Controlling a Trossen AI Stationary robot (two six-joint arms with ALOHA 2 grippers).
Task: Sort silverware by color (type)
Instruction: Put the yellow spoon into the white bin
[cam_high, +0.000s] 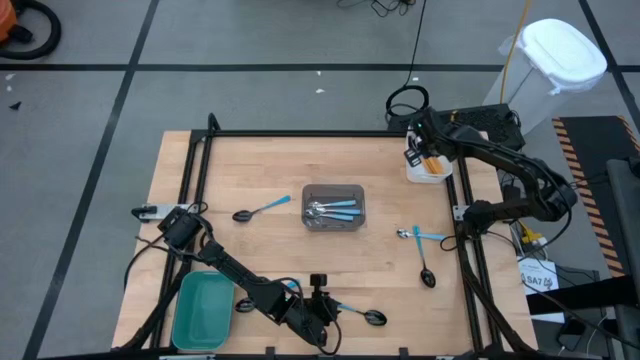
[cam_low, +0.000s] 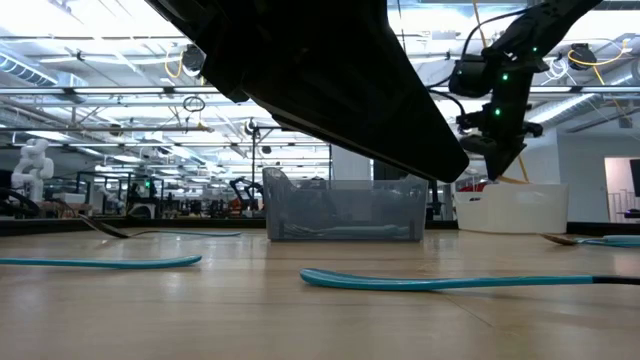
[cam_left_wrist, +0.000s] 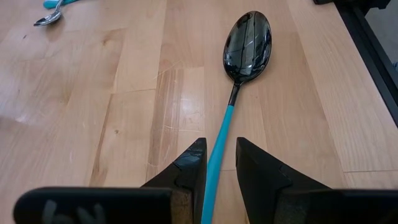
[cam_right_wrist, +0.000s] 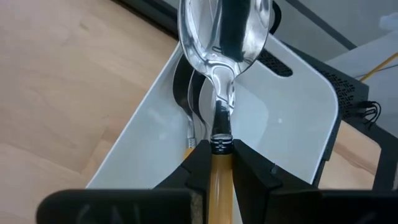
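left gripper (cam_left_wrist: 216, 168) down at the table's near edge, fingers part open above the blue handle of a black-bowled spoon (cam_left_wrist: 239, 74) lying flat on the wood, grey bin (cam_high: 334, 206) mid-table with blue-handled spoons, right gripper (cam_right_wrist: 217, 165) pinching an orange-handled silver spoon (cam_right_wrist: 222, 37) over the white bin (cam_right_wrist: 292, 124) at the far right

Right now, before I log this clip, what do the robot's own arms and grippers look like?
Both arms are dark, near-black jointed tubes with bulky joints. The left arm has a black cable running alongside it; the right arm also trails black cabling. Small green lights glow on the right arm in the low view. Each gripper, left gripper and right gripper, ends in two black, wedge-shaped fingers with matte, slightly rough inner faces.
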